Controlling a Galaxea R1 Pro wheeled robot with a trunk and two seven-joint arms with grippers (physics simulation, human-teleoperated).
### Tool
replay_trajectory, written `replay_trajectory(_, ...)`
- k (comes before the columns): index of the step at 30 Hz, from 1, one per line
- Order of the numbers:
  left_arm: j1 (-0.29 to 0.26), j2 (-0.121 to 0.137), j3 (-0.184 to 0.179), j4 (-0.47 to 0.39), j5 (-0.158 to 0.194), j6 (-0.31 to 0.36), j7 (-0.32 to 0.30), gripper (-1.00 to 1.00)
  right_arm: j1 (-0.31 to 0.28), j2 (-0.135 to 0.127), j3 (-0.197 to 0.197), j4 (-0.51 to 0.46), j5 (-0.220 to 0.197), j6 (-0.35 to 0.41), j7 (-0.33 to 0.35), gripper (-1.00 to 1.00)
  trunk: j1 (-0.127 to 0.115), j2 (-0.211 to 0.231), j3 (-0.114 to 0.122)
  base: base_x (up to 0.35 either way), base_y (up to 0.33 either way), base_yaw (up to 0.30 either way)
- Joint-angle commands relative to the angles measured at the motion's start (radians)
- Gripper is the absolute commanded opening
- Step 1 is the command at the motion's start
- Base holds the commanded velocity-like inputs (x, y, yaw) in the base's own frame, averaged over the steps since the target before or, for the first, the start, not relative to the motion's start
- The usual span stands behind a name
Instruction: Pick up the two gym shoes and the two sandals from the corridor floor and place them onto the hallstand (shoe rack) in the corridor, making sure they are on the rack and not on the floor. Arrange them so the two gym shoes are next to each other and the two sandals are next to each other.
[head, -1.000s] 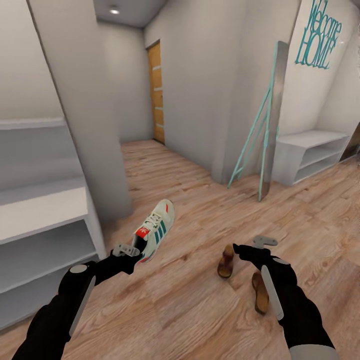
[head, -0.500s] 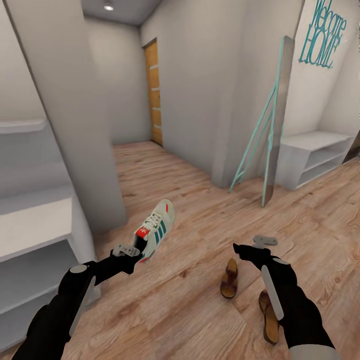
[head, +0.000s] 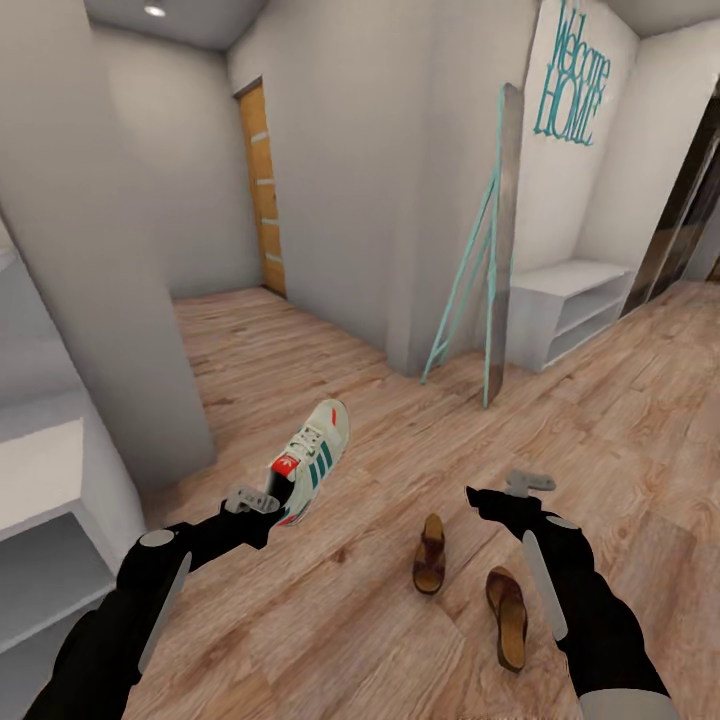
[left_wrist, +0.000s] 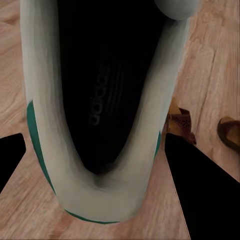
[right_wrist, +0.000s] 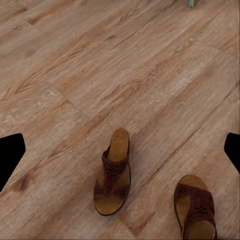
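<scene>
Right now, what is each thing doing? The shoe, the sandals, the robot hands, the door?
Gym shoe: held up off the floor by the left gripper.
Two sandals: lying flat on the floor, soles down.
Right gripper: open, empty.
Door: closed.

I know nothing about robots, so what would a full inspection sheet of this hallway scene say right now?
Surface: light brown wood-plank corridor floor.
Job's things: one cream-white sneaker with green stripes is held up by the left gripper; two dark-brown leather sandals lie on the floor, apart from each other; pale grey-white shelving stands at the left edge.
Clutter: nothing seen.
Grippers: left jaws shut on the sneaker's heel; right gripper holds nothing and its jaws are too unclear to judge.
Cables: nothing seen.
Surroundings: teal-framed leaning mirror, low white shelf bench, teal "Welcome HOME" wall sign, orange wooden door.
</scene>
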Motion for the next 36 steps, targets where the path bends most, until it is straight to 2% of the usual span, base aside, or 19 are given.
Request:
replay_trajectory(1, 0.000, 0.000, 0.000, -0.002, -0.008, 0.002, -0.007, -1.00, -0.001, 0.000, -0.001, -0.001, -0.008, 0.004, -0.001, 1.00, 0.000, 0.000, 0.000, 0.001, 0.000, -0.286)
replay_trajectory(18, 0.000, 0.000, 0.000, -0.002, -0.008, 0.001, -0.006, -1.00, -0.001, 0.000, -0.001, -0.001, -0.008, 0.004, -0.001, 1.00, 0.000, 0.000, 0.009, 0.003, 0.000, -0.289)
replay_trajectory(23, 0.000, 0.000, 0.000, -0.002, -0.007, 0.000, -0.005, -1.00, -0.001, 0.000, -0.001, -0.001, -0.008, 0.004, -0.001, 1.00, 0.000, 0.000, 0.012, 0.138, 0.000, -0.274)
replay_trajectory(28, 0.000, 0.000, 0.000, -0.002, -0.007, -0.001, -0.005, -1.00, -0.001, 0.000, -0.001, -0.001, -0.007, 0.004, -0.001, 1.00, 0.000, 0.000, 0.012, 0.258, 0.000, -0.064)
replay_trajectory(36, 0.000, 0.000, 0.000, -0.001, -0.007, -0.001, -0.004, -1.00, -0.001, 0.001, 0.000, -0.001, -0.008, 0.004, -0.002, 1.00, 0.000, 0.000, 0.012, 0.044, 0.000, -0.005)
